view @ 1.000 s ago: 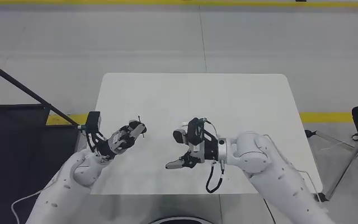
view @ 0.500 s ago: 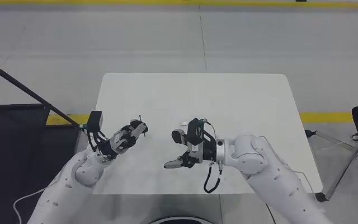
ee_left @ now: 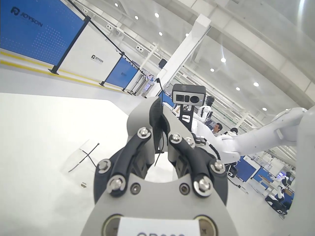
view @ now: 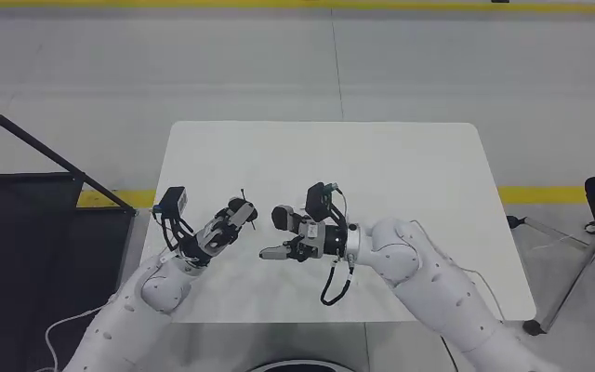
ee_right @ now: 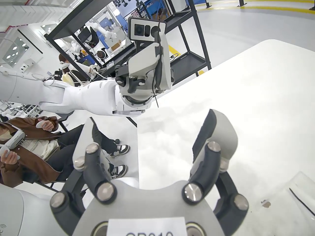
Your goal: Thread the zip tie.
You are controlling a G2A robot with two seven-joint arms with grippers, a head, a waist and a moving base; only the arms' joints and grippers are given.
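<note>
My left gripper (view: 238,214) is raised over the near-left part of the white table (view: 390,158), shut on a thin black zip tie (view: 243,196). In the left wrist view the zip tie (ee_left: 158,152) runs between the closed pads, both ends sticking out past the left gripper (ee_left: 160,114). My right gripper (view: 277,234) hangs just to the right of it, open and holding nothing. From the right wrist view, the wide-spread right gripper (ee_right: 152,133) faces the left gripper (ee_right: 147,72), with the tie (ee_right: 154,84) standing roughly upright.
A clear bag (ee_left: 81,155) holding more black zip ties lies flat on the table beyond the left gripper; its corner (ee_right: 301,195) shows beside the right gripper. A black frame (view: 42,153) stands off the table's left edge.
Both arms have closed in on each other. The left gripper carried the zip tie to the right, and the open right gripper shifted left and slightly farther from the near edge.
</note>
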